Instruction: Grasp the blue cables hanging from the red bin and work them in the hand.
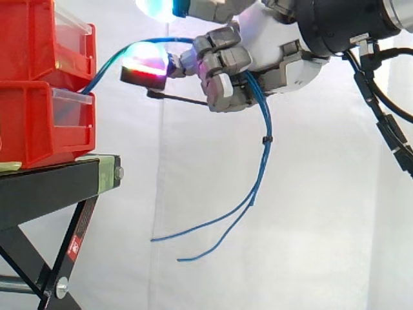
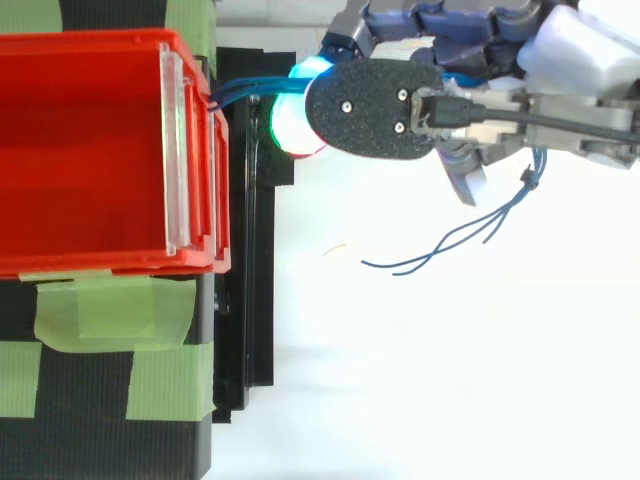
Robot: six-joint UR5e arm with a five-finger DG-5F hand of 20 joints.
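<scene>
Closest to the overhead camera, the hand (image 2: 560,55) is hovering just off the front edge of the black stand (image 1: 58,187), its fingers (image 1: 222,64) curling tightly round the blue cables (image 1: 261,123) while one glowing fingertip (image 1: 145,63) is pointing towards the bins. These cables are leaving the front of the lower red bin (image 1: 39,123), arching up into the grip and trailing out beneath the palm, loose ends dangling in mid-air below a small black tie (image 1: 264,139). By my reading, easing the fingers too far while reworking is risking the tails slipping out; pulling away from the stand is risking tightening the short arch and dragging cables or bin forward. An upper red bin (image 1: 32,39) is sitting on the lower one, green tape (image 2: 110,310) is lying across the stand's top, and a white curtain (image 1: 322,226) is hanging behind. Both bin fronts are crowding the outstretched fingertip; nothing is blocking the tails
</scene>
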